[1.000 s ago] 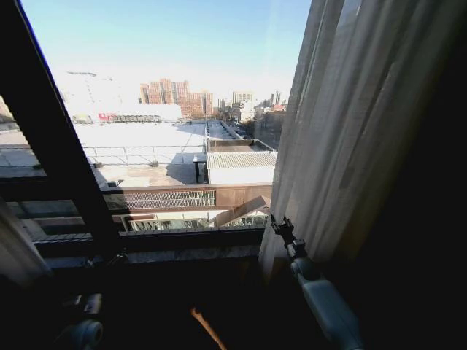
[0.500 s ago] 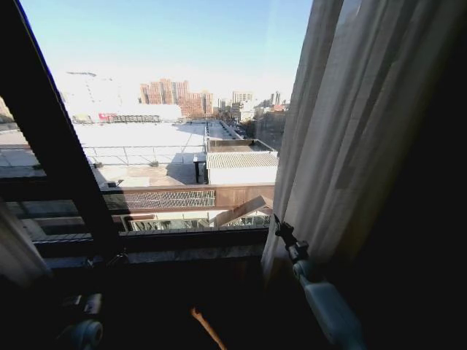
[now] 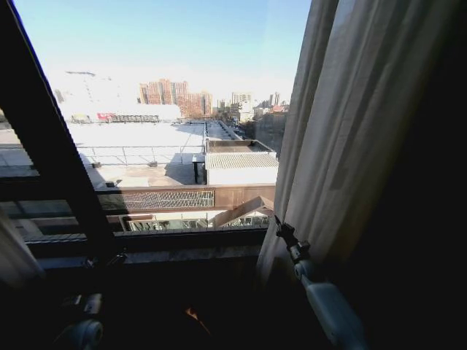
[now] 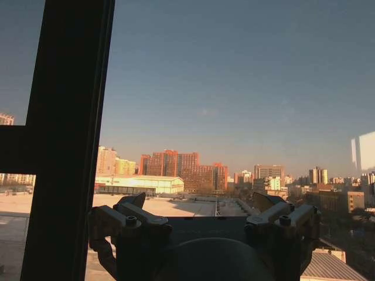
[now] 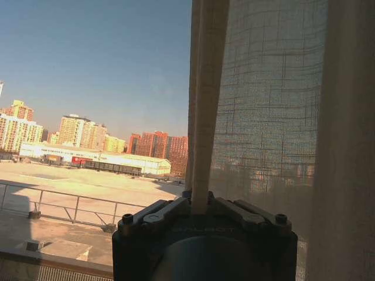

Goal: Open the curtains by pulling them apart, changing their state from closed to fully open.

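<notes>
Fingers (image 5: 176,209) of right gripper (image 5: 199,205) pinch curtain's (image 5: 275,117) edge fold.

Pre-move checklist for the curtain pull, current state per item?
1. Right hand shut on the leading fold of the sheer cream pleated curtain: ok.
2. Right curtain panel drawn to the window's right side: not fully, glass beside it bare.
3. Left hand free: ok, open, holding nothing, facing the glass by the dark window frame bar.
4. Left curtain panel fully aside: cannot tell, a strip shows at the edge.
5. Curtain top and rail free: cannot tell.
</notes>
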Controlling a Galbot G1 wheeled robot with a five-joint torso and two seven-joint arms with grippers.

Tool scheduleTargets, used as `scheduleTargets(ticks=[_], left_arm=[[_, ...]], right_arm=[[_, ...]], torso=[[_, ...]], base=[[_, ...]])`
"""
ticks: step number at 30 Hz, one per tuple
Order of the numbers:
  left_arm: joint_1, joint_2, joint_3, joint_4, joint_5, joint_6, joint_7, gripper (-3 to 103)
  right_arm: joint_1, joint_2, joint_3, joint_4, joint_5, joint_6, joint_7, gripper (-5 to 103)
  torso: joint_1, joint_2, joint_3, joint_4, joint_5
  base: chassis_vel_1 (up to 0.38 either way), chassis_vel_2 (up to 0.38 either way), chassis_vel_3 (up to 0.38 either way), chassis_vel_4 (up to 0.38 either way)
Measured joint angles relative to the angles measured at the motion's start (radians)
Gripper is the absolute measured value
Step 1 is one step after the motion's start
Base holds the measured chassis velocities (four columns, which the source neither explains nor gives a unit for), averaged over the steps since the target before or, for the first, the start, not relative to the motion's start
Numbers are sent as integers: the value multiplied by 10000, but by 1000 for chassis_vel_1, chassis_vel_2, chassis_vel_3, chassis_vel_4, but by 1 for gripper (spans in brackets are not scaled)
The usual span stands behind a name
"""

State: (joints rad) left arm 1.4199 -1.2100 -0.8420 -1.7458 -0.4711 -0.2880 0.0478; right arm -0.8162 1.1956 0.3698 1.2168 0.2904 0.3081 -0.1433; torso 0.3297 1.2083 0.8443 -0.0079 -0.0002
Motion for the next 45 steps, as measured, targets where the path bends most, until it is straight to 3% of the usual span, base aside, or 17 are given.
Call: scheduleTargets(ticks=[25,35,40,43,45], left_arm=[[0,0,1,-1,0,0,0,100],[0,-1,4,-3,0,0,5,100],[0,0,3,-1,0,0,6,100],[0,1,-6,-1,0,0,-1,100],[0,1,-5,-2,0,0,-1,100]], right_arm=[[32,-10,56,-255,92,320,-225,0],[104,17,92,-384,-372,594,-411,0],[215,-5,107,-509,-607,331,436,0],[401,-67,221,-723,-1027,-149,1648,0],[465,-113,274,-798,-1118,-308,1943,0]], torso=[[-3,1,0,-3,3],[-1,0,1,-5,9],[0,0,0,0,-9],[0,0,0,7,3],[0,0,0,6,2]], base=[[-326,-327,329,331],[-192,-189,199,198],[-4,-13,1,2],[73,57,-22,-28],[2,52,-15,5]])
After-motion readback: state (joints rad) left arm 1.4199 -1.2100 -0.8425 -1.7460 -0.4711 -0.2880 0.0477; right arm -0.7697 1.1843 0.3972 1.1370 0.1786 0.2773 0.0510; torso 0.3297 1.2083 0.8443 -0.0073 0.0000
